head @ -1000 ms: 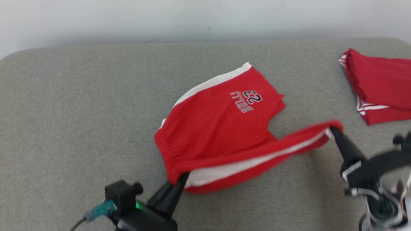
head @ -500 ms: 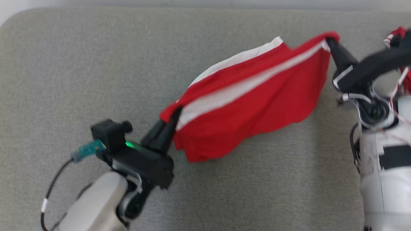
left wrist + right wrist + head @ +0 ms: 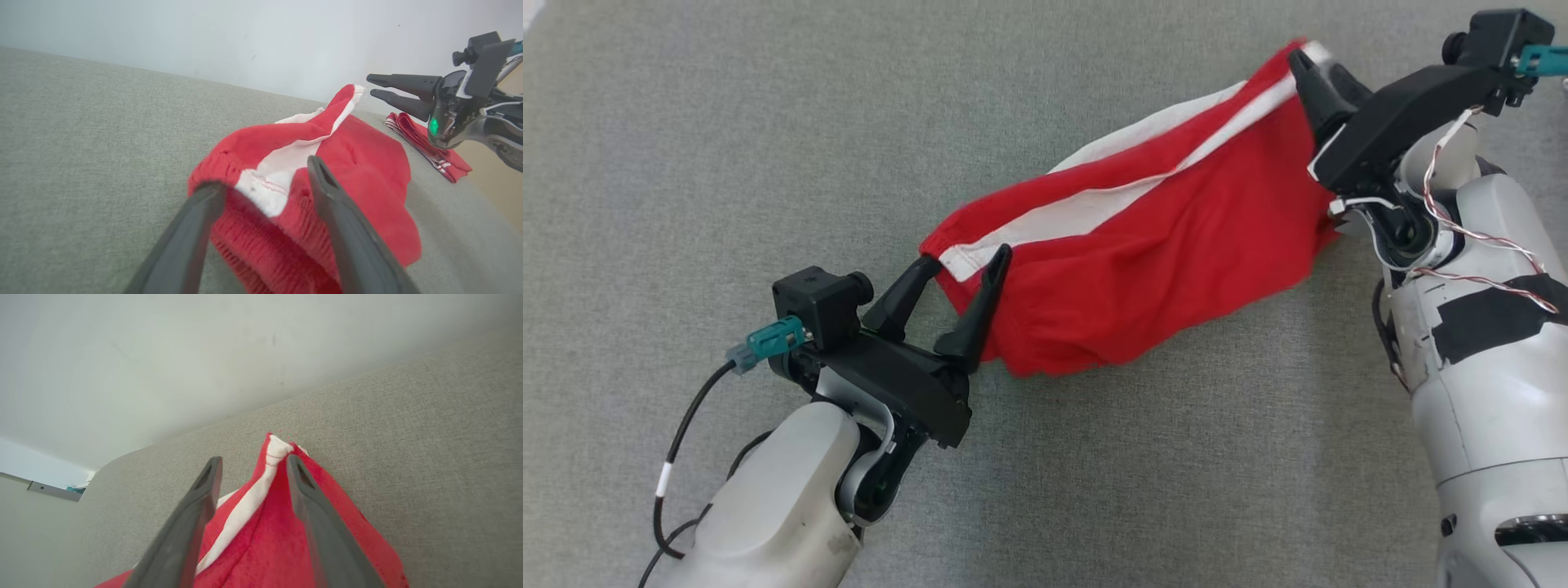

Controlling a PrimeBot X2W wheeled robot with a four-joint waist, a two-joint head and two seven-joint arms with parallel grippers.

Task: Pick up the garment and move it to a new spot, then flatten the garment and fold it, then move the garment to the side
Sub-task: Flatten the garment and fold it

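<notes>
Red shorts (image 3: 1160,269), white side stripe, gathered elastic waistband. Bunched and doubled over lengthwise, lying as a diagonal band on grey fabric surface (image 3: 768,122). Waistband end at lower left in head view; hem corner peaks at upper right.

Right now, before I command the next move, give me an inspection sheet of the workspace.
Surface: grey fabric pad, no stains seen.
Job's things: red shorts with white stripe, bunched, stretched between both grippers.
Clutter: folded red garment beyond the right gripper.
Grippers: left gripper open, fingers either side of the waistband corner; right gripper open, straddling the other end.
Cables: black cable loops off the left wrist; red-white wires along the right forearm.
Surroundings: pale wall behind.
</notes>
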